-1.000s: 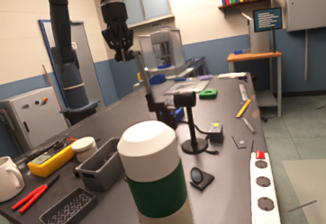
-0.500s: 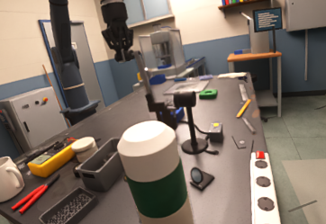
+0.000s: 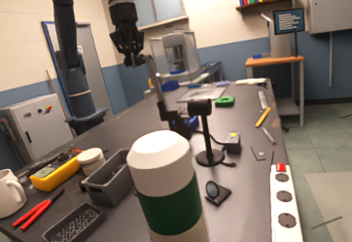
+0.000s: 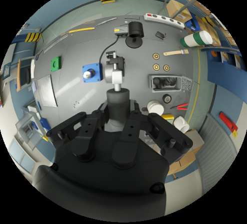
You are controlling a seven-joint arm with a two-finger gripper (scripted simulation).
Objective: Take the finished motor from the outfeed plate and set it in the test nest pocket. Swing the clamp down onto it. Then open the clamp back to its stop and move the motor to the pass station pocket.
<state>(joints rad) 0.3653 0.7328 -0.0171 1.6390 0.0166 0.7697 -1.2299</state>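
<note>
The motor (image 4: 89, 74), a small silver cylinder, sits in the pocket of the blue test nest (image 4: 92, 72) in the middle of the bench. The clamp's lever (image 3: 154, 80) stands raised and tilted over the nest on its black base (image 3: 171, 116). The clamp's dark handle knob (image 4: 118, 104) is held between the fingers of my gripper (image 4: 119, 113), high above the bench. The green pass station (image 4: 56, 64) lies beyond the nest, with the grey outfeed plate (image 4: 46, 90) beside it.
A grey bin (image 3: 108, 177) sits near the front edge, with a white-and-green cup (image 3: 167, 190) close to the side camera. A black camera on a stand (image 3: 205, 132) rises just beside the nest. A power strip (image 3: 285, 202), yellow meter (image 3: 54, 173) and red pliers (image 3: 36, 210) lie around.
</note>
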